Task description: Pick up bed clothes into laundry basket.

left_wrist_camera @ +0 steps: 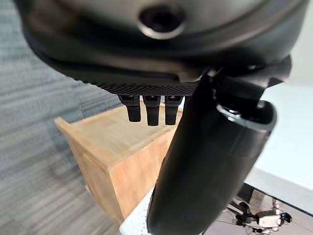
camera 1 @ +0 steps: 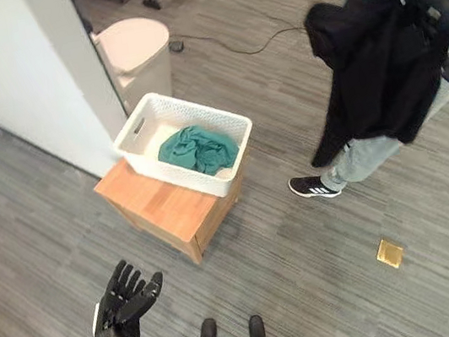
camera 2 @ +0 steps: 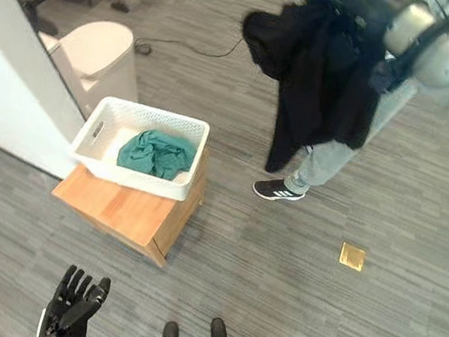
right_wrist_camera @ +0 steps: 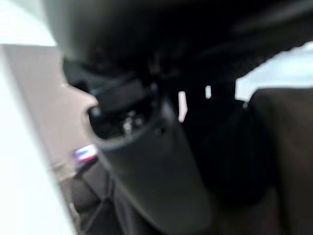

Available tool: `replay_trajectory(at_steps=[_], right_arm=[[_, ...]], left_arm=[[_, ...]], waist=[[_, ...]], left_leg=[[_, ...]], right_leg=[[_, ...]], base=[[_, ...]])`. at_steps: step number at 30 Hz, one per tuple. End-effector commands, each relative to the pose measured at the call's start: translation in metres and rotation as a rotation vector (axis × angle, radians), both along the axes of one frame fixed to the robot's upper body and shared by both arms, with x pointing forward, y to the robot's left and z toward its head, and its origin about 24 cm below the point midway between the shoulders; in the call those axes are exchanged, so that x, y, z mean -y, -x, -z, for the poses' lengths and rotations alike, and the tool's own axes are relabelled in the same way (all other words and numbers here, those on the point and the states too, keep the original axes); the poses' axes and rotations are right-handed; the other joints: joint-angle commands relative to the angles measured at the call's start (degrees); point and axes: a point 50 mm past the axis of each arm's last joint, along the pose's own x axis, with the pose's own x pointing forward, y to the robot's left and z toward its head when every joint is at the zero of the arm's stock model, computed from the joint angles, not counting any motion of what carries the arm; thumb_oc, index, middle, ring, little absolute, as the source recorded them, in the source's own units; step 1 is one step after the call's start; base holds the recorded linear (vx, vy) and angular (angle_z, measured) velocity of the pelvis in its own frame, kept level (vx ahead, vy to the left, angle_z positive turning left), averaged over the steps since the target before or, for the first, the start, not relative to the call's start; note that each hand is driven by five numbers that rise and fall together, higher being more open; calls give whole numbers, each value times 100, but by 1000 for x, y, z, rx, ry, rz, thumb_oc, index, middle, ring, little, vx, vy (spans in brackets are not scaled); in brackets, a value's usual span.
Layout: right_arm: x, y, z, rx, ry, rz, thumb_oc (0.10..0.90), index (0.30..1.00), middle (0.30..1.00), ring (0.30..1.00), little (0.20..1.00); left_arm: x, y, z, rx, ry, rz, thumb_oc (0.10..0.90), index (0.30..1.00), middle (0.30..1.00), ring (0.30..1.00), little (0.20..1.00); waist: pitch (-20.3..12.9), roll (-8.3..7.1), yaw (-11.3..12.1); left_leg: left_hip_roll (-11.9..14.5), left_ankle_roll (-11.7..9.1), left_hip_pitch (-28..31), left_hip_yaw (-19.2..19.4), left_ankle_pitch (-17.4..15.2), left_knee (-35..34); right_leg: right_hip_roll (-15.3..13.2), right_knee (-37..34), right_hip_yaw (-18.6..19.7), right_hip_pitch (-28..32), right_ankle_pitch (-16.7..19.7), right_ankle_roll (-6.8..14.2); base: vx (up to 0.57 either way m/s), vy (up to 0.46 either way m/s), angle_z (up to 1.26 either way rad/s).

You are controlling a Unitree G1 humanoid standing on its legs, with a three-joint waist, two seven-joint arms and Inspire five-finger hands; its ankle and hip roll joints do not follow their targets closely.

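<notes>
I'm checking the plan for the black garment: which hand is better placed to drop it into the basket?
Right: its hand is raised, apparently carrying the black garment. The left hand is open and empty, below the basket.

**Where the 4 views look from**

The 2 eye views look steeply down from the head and share the laundry basket [camera 1: 184,143] on its wooden stand [camera 1: 166,207]. The left wrist view faces that stand [left_wrist_camera: 105,147] from near. The right wrist view sits tight against black cloth [right_wrist_camera: 244,161].
</notes>
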Motion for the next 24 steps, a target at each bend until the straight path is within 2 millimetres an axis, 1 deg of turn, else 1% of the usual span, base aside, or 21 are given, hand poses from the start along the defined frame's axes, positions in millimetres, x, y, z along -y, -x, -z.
replay_trajectory(at_steps=[1,2,3,8,9,10,11,12,13,14,15,17,18,19,20,21,22,23,24], right_arm=[[11,24,-79,312,-25,98,400,300,300,300,300],[8,22,-86,335,-13,114,400,300,300,300,300],[6,22,-89,338,-7,113,400,300,300,300,300],[6,22,-89,339,-6,113,400,300,300,300,300],[5,21,-93,354,18,135,400,300,300,300,300],[5,24,-112,401,181,260,400,300,300,300,300],[4,25,-117,419,196,277,400,300,300,300,300],[-2,28,-129,470,234,301,400,300,300,300,300],[-2,28,-130,471,236,301,400,300,300,300,300],[-11,27,-135,487,277,303,400,300,300,300,300],[-16,26,-137,490,308,307,400,300,300,300,300],[-24,26,-141,509,340,311,400,300,300,300,300],[-25,27,-144,521,334,312,400,300,300,300,300],[-25,27,-144,522,334,312,400,300,300,300,300],[-30,29,-149,543,328,304,400,300,300,300,300],[-30,29,-149,543,328,304,400,300,300,300,300],[-32,32,-156,578,324,315,400,300,300,300,300],[-31,36,-162,601,326,331,400,300,300,300,300],[-29,38,-165,612,323,346,400,300,300,300,300]], left_arm=[[-17,-24,-59,258,-151,81,800,900,900,900,900],[-18,-24,-58,247,-165,85,800,900,900,900,900],[-17,-24,-58,249,-158,84,800,900,900,900,900],[-17,-24,-58,250,-157,84,800,900,900,900,900],[-16,-24,-58,247,-165,97,800,900,900,900,900],[-8,-27,-63,247,-207,166,800,900,900,900,900],[-4,-28,-62,254,-181,176,800,900,900,900,900],[14,-32,-61,268,-135,249,800,900,900,900,900],[14,-33,-61,269,-133,249,800,900,900,900,900],[25,-32,-60,259,-127,314,800,900,900,900,900],[31,-33,-59,255,-119,346,800,900,900,900,900],[33,-33,-57,232,-137,384,800,900,900,900,900],[35,-32,-55,223,-133,392,800,900,900,900,900],[35,-33,-55,223,-133,392,800,900,900,900,900],[37,-33,-53,214,-130,405,800,900,900,900,900],[37,-33,-53,214,-130,405,800,900,900,900,900],[38,-33,-50,198,-136,415,800,900,900,900,900],[35,-32,-50,190,-145,412,800,900,900,900,900],[32,-32,-50,186,-157,404,800,900,900,900,900]], waist=[[-215,-73,17],[-88,-135,96],[-80,-100,82],[-78,-93,80],[15,-171,156],[201,-235,222],[246,-218,225],[368,-192,229],[368,-181,232],[432,-243,241],[456,-266,241],[467,-462,207],[461,-512,193],[455,-515,191],[450,-601,167],[448,-601,166],[457,-748,126],[442,-856,101],[432,-923,74]], left_leg=[[-124,50,-142,47,-190,77],[-129,60,-228,3,-196,149],[-132,61,-243,0,-204,166],[-131,61,-243,-1,-204,167],[-141,73,-332,-45,-216,212],[-165,68,-543,-137,-194,226],[-163,63,-592,-147,-177,216],[-165,44,-709,-187,-156,210],[-165,44,-714,-186,-156,212],[-171,42,-758,-178,-148,213],[-172,41,-775,-173,-152,212],[-166,30,-820,-170,-154,207],[-166,25,-835,-169,-152,203],[-168,25,-842,-169,-151,204],[-161,22,-854,-168,-154,196],[-162,22,-857,-168,-154,196],[-171,12,-875,-198,-151,192],[-176,5,-883,-214,-159,185],[-177,-2,-893,-228,-163,184]], right_leg=[[-83,741,92,-97,-1167,488],[-84,774,54,-159,-1154,477],[-86,782,51,-168,-1157,477],[-86,782,50,-168,-1156,477],[-98,784,24,-208,-1150,475],[-164,780,-48,-365,-1148,493],[-172,772,-68,-413,-1131,498],[-174,773,-64,-545,-1108,511],[-174,775,-63,-551,-1108,511],[-173,779,-56,-596,-1089,519],[-174,781,-58,-623,-1080,525],[-173,769,-53,-661,-1063,543],[-179,759,-49,-669,-1055,549],[-180,758,-49,-676,-1055,550],[-183,746,-50,-690,-1050,555],[-183,746,-50,-692,-1050,556],[-191,731,-37,-702,-1042,566],[-189,715,-46,-703,-1044,569],[-193,707,-53,-711,-1044,574]], base=[[-60,-29,11],[-31,-14,19],[-30,-14,19],[0,0,6],[17,57,0],[8,61,-3],[14,84,22],[-6,25,26],[15,38,28],[20,23,6],[27,30,-2],[0,0,0],[0,0,0],[0,0,0],[0,0,0],[0,0,0],[24,10,3],[33,12,4],[34,15,4]])
